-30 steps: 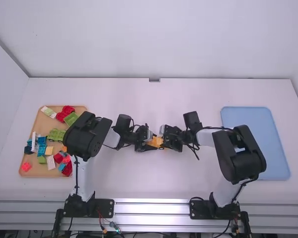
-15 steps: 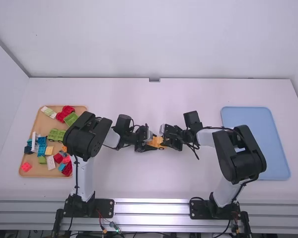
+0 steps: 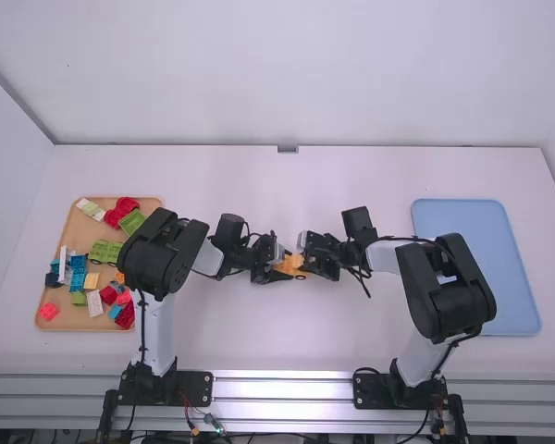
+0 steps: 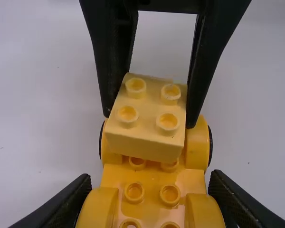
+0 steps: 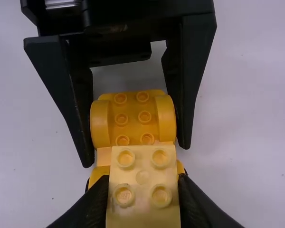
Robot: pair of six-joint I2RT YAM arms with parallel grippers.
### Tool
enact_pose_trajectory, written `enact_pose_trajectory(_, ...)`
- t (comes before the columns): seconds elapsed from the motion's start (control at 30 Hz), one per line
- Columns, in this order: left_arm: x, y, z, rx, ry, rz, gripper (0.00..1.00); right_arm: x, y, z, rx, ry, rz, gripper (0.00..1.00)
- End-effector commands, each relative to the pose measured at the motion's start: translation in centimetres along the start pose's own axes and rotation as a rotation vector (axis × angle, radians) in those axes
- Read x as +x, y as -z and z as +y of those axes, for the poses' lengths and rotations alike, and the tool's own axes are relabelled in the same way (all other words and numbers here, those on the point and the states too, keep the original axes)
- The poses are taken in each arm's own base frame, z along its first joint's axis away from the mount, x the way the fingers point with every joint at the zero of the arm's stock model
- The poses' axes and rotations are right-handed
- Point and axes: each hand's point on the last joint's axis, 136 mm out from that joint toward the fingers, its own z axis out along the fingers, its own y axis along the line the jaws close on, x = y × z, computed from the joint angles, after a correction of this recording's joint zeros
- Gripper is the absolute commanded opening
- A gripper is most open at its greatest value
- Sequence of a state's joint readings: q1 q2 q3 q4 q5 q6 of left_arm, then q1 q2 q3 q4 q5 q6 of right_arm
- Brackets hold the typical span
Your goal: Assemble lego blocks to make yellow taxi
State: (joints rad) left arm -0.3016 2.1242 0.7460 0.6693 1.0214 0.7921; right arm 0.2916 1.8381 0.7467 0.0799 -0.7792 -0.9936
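Note:
In the high view, my left gripper [image 3: 276,269] and right gripper [image 3: 316,263] face each other at mid-table, with the orange-yellow car base [image 3: 289,265] between them. From the left wrist view, my left gripper [image 4: 151,205] is shut on the car base [image 4: 152,183] by its near wheel arches. A pale yellow block [image 4: 147,114] with four studs sits slightly askew over the far end. The right wrist view has my right gripper [image 5: 143,202] shut on that pale block [image 5: 142,178], over the car base [image 5: 133,118]. Whether the block's underside is seated on the studs is hidden.
A wooden tray [image 3: 71,326] of loose red, green, blue, white and yellow blocks stands on the left, partly under the left arm. On the right lies a light blue tray [image 3: 476,268], its near-left part beside the right arm.
Since a second ago my right gripper has shifted very slightly back to the right, and a little more of the car base and a wheel shows. The left arm looks unmoved.

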Motion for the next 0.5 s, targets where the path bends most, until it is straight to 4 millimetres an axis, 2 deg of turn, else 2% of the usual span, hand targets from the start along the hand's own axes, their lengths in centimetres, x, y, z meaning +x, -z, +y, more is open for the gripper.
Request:
enact_pose_trajectory(0.0, 0.44, -0.19, -1.1, 0.029, 0.026, 0.0, 0.5, 0.13, -0.11, 0.44, -0.013, -0.009, -0.003, 0.38)
enact_pose_trajectory(0.23, 0.45, -0.2, -1.05, 0.027, 0.025, 0.001, 0.49, 0.16, -0.12, 0.51, -0.015, -0.012, -0.001, 0.37)
enact_pose_trajectory(0.33, 0.45, -0.2, -1.05, 0.027, 0.025, 0.001, 0.49, 0.27, 0.01, 0.35, -0.01, -0.016, -0.001, 0.22)
enact_pose_trajectory(0.47, 0.45, -0.2, -1.05, 0.027, 0.025, 0.001, 0.49, 0.26, 0.02, 0.43, -0.014, -0.019, -0.003, 0.2)
